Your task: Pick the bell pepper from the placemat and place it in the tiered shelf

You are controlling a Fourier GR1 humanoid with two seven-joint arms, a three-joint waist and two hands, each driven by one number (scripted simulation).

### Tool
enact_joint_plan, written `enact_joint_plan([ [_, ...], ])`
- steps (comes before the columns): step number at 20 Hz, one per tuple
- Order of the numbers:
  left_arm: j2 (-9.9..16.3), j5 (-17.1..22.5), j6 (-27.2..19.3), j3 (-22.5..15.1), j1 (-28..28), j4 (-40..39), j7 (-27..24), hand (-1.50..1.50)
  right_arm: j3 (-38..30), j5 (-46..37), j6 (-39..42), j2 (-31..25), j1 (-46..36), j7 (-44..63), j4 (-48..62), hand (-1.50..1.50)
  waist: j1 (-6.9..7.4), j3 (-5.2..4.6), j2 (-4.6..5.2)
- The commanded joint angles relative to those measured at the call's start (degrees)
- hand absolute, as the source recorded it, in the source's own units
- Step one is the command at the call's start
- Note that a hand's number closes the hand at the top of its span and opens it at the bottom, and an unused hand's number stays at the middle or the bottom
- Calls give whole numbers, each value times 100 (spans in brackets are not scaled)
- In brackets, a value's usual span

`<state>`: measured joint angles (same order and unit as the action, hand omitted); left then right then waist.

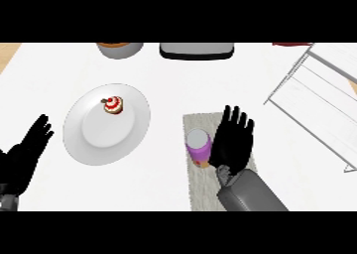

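Note:
A grey placemat lies at the counter's lower centre. On it stands a purple rounded thing with a pale top and an orange patch at its near end; I cannot tell that it is a bell pepper. My right hand rests over the mat's right half, just right of that thing, open with fingers straight and pointing away. Whether it touches the thing is not visible. The white wire tiered shelf stands at the right edge. My left hand shows at the lower left, open and fingers up.
A white plate with a small red-and-white cupcake sits left of the mat. At the far edge are a grey bowl, a dark-rimmed grey container and a sliver of something red.

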<state>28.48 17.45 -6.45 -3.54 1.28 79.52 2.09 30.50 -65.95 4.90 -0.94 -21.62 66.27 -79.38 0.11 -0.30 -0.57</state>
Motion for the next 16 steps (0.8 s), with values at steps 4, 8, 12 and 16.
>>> enact_joint_plan([
  [4,58,82,105,133,-9,25,137,0,3,372,1703,89,-247,1376,-332,-150,2,22,25],
  [8,-70,-12,85,134,59,18,-87,0,-369,201,1730,89,-200,1084,-213,-150,-10,24,42],
  [12,85,21,137,194,183,332,202,0,-352,96,1698,89,-95,1131,-164,-150,33,29,34],
  [16,-224,-256,29,27,29,32,-53,0,-255,63,1607,87,-53,1144,-85,-150,22,28,51],
])
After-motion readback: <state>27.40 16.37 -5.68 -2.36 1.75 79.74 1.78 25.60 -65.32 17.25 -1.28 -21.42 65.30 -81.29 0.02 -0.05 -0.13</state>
